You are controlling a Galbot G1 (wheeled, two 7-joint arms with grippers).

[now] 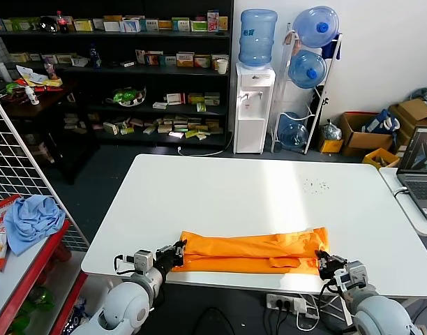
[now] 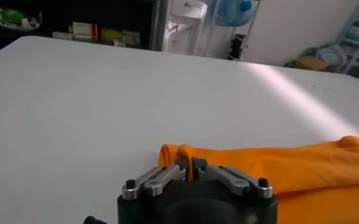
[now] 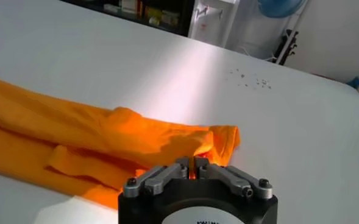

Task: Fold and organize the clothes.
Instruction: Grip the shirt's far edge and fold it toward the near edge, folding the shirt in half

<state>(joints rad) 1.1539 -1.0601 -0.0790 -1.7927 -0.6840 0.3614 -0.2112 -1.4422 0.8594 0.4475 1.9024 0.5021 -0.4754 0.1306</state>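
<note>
Orange fabric fills the near strip of the white table point(image 1: 220, 195): the T-shirt point(image 1: 252, 252) lies folded into a long flat band along the table's front edge, running from the robot's left side to its right. At the band's left end the left gripper point(image 1: 177, 252) sits low at the table edge, and the left wrist view shows its fingers point(image 2: 180, 165) drawn together with a thin pinch of orange cloth between them. At the opposite end the right gripper point(image 1: 324, 262) meets the shirt's corner, and in the right wrist view its fingers point(image 3: 182, 164) are slightly open around a sliver of the fabric. Beyond the grippers the shirt shows layered folds and a raised rumple toward its right end, then bare tabletop with a few small dark specks point(image 1: 316, 185) near the far right. Left of the table, on a red-edged shelf, a light blue cloth point(image 1: 32, 220) lies bunched, well apart from the shirt. A laptop point(image 1: 421, 174) stands open on a second surface to the right. Farther back are a water dispenser point(image 1: 254, 91) with a blue bottle on top, spare bottles on a rack point(image 1: 308, 70) and dark shelves point(image 1: 123, 70) stocked with boxes.
</note>
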